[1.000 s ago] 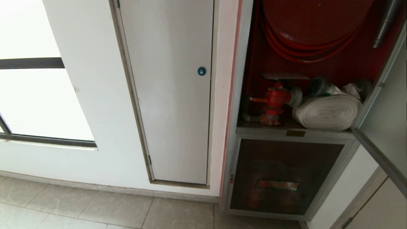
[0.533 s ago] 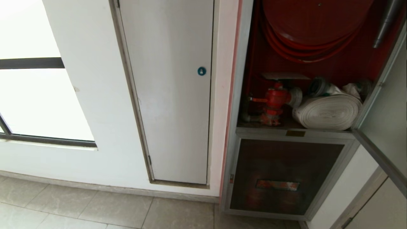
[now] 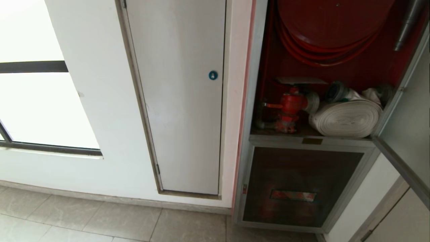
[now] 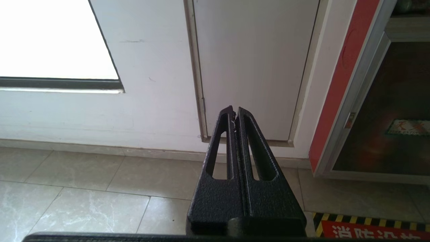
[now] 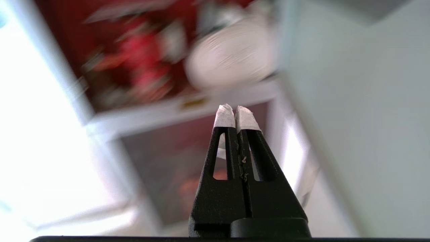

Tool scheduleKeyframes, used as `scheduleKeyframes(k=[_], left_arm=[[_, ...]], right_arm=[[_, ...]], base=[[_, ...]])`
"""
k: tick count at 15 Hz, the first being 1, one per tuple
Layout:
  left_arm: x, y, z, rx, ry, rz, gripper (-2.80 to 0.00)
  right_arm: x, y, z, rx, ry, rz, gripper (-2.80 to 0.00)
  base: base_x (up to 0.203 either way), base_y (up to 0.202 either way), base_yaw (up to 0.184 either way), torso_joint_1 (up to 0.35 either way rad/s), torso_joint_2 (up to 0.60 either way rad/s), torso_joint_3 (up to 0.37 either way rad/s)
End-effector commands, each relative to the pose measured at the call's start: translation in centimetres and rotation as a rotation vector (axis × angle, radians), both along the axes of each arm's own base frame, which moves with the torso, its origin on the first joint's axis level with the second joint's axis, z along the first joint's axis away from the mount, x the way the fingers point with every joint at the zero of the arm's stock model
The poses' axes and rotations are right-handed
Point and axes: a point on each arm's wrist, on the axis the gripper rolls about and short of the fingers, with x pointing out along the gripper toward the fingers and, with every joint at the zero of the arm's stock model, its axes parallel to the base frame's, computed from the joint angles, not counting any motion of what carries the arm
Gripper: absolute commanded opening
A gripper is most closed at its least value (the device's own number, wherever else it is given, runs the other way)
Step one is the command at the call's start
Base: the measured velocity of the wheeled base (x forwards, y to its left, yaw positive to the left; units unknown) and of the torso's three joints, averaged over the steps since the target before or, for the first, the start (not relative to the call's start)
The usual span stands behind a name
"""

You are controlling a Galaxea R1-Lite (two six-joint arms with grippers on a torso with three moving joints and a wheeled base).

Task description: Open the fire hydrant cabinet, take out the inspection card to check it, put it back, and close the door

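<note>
Head view shows the cabinet (image 3: 312, 141) standing open at the right end of the wall, its door (image 3: 408, 127) swung out to the right. The inspection card lies flat on top of the red valve inside. The card is probably light and bendy, so pinch an edge; the door looks stiff and heavy-ish, so I'd push on its metal frame, not the glass. Right gripper (image 5: 235, 112) is pressed together, empty, facing the shelf with the hose roll (image 3: 346, 117). Left gripper (image 4: 234, 112), also pressed together, hangs over the tiled floor (image 3: 100, 222).
</note>
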Motion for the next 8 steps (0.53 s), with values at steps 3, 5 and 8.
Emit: scheduleKeyframes(k=[3, 5, 8], left_arm=[[0.0, 0.0, -0.2, 0.0, 0.007, 0.0, -2.8], [0.0, 0.0, -0.2, 0.0, 0.005, 0.001, -2.8], [0.0, 0.0, -0.2, 0.0, 0.007, 0.001, -2.8]], right_arm=[[-6.6, 2.6, -1.0, 0.006, 0.053, 0.253, -2.8], [-8.6, 3.0, -2.1, -0.007, 0.072, 0.313, -2.8], [-10.8, 3.1, -4.3, -0.034, 0.068, 0.398, -2.8]], base=[[0.0, 0.0, 0.0, 0.0, 0.0, 0.0], [0.0, 0.0, 0.0, 0.0, 0.0, 0.0], [0.0, 0.0, 0.0, 0.0, 0.0, 0.0]])
